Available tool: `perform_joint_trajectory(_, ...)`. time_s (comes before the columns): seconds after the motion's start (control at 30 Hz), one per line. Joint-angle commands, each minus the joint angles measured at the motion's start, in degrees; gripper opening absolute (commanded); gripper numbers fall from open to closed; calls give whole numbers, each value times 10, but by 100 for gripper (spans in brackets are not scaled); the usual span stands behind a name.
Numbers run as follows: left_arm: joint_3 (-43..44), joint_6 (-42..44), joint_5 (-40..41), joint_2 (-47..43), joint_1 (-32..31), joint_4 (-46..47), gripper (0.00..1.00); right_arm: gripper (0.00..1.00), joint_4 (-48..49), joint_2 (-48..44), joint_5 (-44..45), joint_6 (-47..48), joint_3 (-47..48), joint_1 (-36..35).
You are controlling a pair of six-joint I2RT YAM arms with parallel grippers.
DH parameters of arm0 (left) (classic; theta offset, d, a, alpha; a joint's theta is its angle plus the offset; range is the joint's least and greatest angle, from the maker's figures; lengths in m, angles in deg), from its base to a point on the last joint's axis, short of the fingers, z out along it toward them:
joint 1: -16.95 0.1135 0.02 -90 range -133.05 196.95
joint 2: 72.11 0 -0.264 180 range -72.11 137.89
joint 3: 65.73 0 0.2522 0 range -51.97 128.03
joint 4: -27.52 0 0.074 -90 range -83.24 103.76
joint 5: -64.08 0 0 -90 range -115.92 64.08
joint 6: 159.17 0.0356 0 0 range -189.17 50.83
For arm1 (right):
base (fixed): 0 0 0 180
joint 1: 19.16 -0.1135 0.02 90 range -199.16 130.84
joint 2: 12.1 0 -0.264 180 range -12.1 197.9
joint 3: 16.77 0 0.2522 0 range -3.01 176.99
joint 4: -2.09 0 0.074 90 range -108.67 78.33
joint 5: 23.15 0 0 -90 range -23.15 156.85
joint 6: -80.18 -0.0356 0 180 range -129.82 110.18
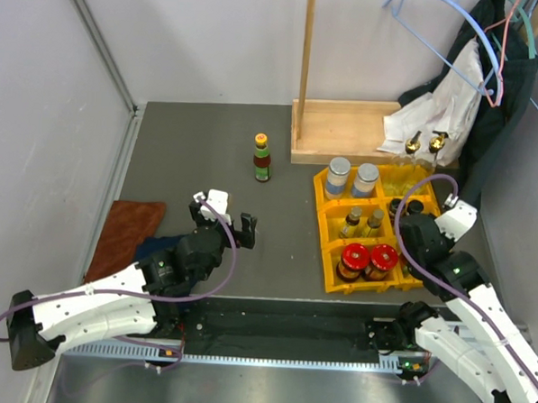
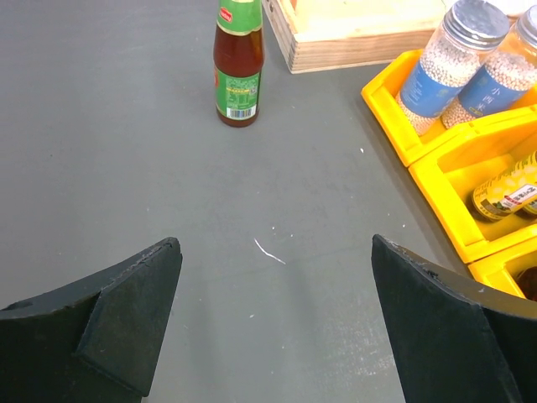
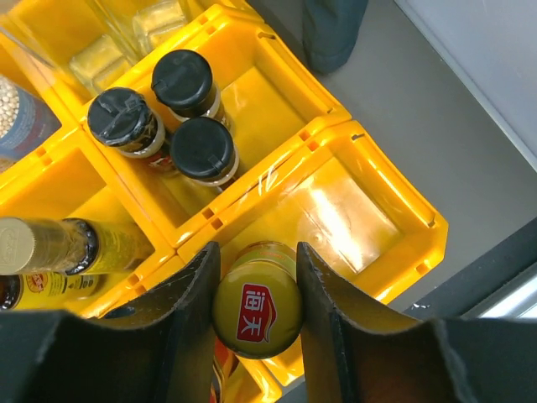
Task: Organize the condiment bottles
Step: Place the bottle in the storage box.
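Yellow plastic walls of the compartment bin (image 3: 394, 197) fill the right wrist view. There the right claw (image 3: 257, 269) is clenched on a yellow-lidded jar (image 3: 257, 312), red logo facing the lens, held over the bin beside a compartment whose glossy floor shows. Three black-capped bottles (image 3: 183, 80) stand together in the next compartment. From overhead that jar is hidden beneath the right arm (image 1: 455, 274), but the wider layout appears: two silver-lidded jars (image 1: 339, 176) at the bin's far left, two small dark bottles (image 1: 352, 222) in the middle, two red-lidded jars (image 1: 354, 257) nearest, and two gold-stoppered clear bottles (image 1: 414, 146) at the far right. A green-labelled sauce bottle (image 1: 262, 158) stands upright on the grey table (image 1: 190, 152), well apart from the bin. The left wrist view shows it beyond the left claw (image 2: 274, 248), released, fingers spread wide above the table.
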Motion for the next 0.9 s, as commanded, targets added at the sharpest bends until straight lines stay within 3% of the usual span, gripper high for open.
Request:
perform_joint_trajectory(0.0, 22, 1, 11, -14, 0, 9, 99, 3, 59, -6, -27, 9, -7, 13)
perform_joint_trajectory(0.1, 22, 2, 12, -15, 0, 8, 99, 21, 51, -15, -24, 8, -4, 13)
perform_joint_trajectory(0.13, 22, 1, 12, -13, 0, 9, 99, 39, 49, -21, -24, 10, 1, 13)
perform_joint_trajectory(0.2, 22, 1, 12, -12, 0, 10, 99, 57, 46, -27, -24, 19, 8, 14)
perform_joint_trajectory(0.23, 22, 1, 12, -12, 0, 9, 99, 76, 45, -30, -25, 23, 17, 13)
perform_joint_trajectory(0.33, 23, -1, 15, -10, 0, 11, 99, 92, 31, -34, -35, 43, 45, 13)
perform_joint_trajectory(0.43, 23, -3, 16, -11, 0, 12, 99, 98, 19, -34, -41, 47, 81, 14)
perform_joint_trajectory(0.7, 16, -7, 22, -10, 0, 9, 99, 99, 38, -1, -82, 116, 159, 12)
perform_joint_trajectory(0.87, 11, -12, 28, -9, 0, 10, 99, 98, 98, 63, -202, 191, 202, 13)
